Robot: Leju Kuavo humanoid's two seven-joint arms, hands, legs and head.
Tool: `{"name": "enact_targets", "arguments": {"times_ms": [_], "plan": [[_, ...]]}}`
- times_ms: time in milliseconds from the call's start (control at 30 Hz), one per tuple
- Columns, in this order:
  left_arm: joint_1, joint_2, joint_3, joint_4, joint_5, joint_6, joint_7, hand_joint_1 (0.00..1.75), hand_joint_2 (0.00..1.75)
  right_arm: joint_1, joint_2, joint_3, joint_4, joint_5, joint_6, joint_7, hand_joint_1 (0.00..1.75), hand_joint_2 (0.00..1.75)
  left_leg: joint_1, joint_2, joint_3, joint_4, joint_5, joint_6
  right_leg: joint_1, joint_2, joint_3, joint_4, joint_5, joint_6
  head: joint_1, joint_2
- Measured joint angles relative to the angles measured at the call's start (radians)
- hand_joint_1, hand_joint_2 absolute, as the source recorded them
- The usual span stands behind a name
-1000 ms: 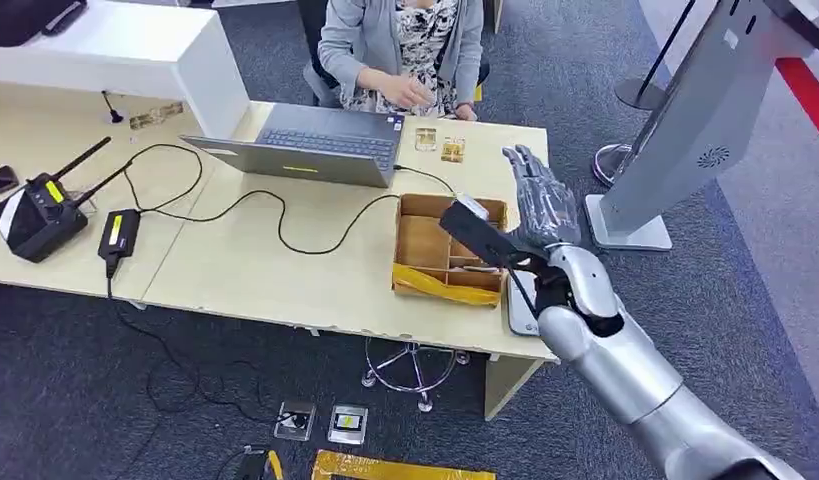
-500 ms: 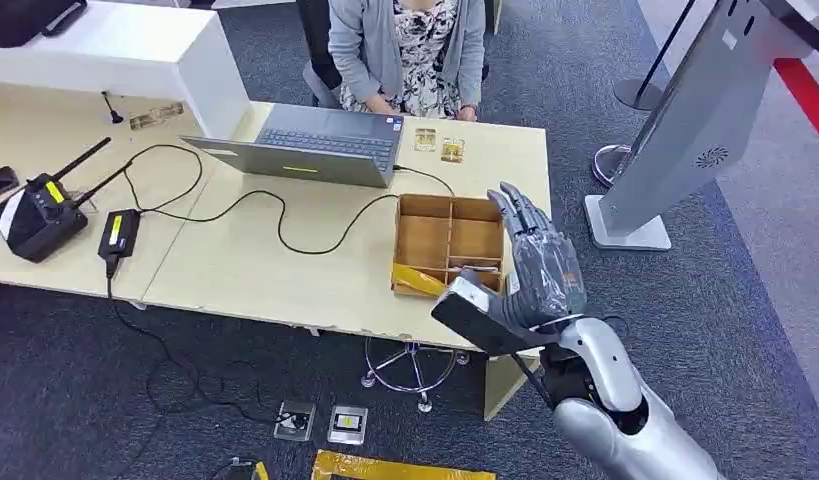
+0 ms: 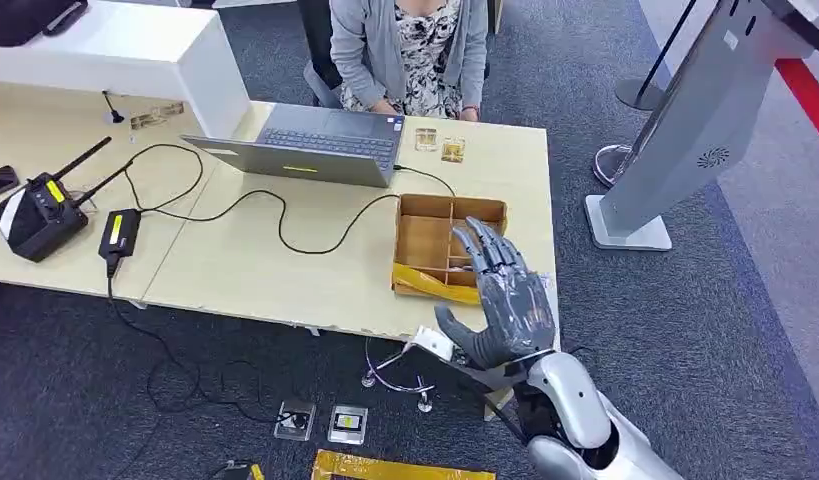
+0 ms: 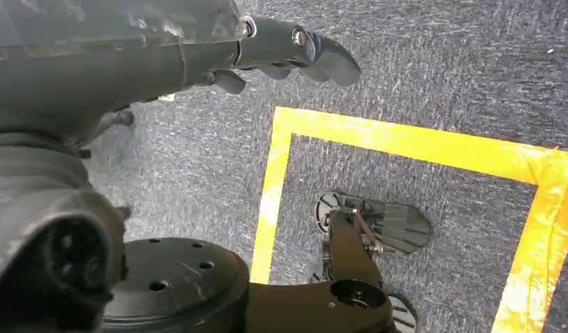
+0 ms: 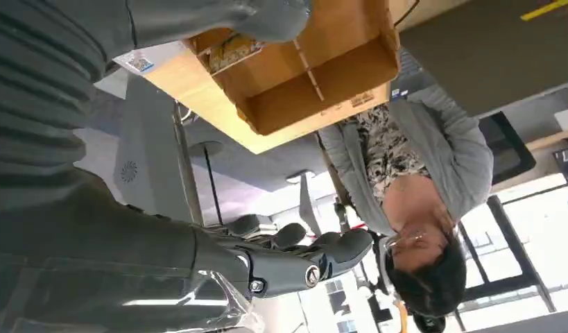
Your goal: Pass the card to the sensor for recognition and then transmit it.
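My right hand (image 3: 503, 298) hovers over the desk's front right corner, fingers spread and nothing in it. It stands just in front of the compartmented cardboard box (image 3: 437, 238), whose near wall bears yellow tape. In the right wrist view a yellowish card (image 5: 230, 47) lies in one compartment of the box (image 5: 315, 83), close to my fingertips. A white flat device with a label (image 5: 139, 62) lies at the desk corner beside the box. My left hand (image 4: 198, 48) hangs over the carpet with its fingers loose and holds nothing.
A person (image 3: 410, 45) sits behind the desk at an open laptop (image 3: 315, 148). Two small yellow cards (image 3: 440, 144) lie beside the laptop. A black cable (image 3: 285, 225) crosses the desk; a radio (image 3: 35, 212) sits at the left. A grey kiosk stand (image 3: 675, 130) stands to the right.
My right arm has drawn back toward me, from beside the box's right side to the desk's front corner. The person's hands are still at the desk edge.
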Motion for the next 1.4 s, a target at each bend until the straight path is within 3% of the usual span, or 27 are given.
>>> {"name": "enact_targets", "arguments": {"times_ms": [467,1200,1400], "plan": [[0.003,-0.001,0.000,-0.002,-0.031,-0.007,0.018,0.00,0.00,-0.001,0.059,0.052,0.124,0.111,0.000,0.051,0.00,1.75,0.000,0.000,0.000,0.000,0.000,0.000,0.000,0.000,0.000,0.000,0.000,0.000,0.000,0.000],[0.006,-0.009,0.000,-0.002,-0.056,-0.025,0.027,0.00,0.00,-0.072,0.150,0.070,0.335,0.127,-0.002,0.071,0.00,1.75,0.000,-0.001,0.000,0.000,0.000,0.000,0.000,-0.001,0.000,0.000,0.000,0.000,0.000,0.000],[0.005,-0.009,0.000,-0.002,-0.058,-0.026,0.027,0.00,0.00,-0.076,0.152,0.070,0.342,0.127,-0.001,0.072,0.00,1.75,0.000,-0.001,0.000,0.000,0.000,0.000,0.000,-0.001,0.000,0.000,0.000,0.000,0.000,0.000]]}}
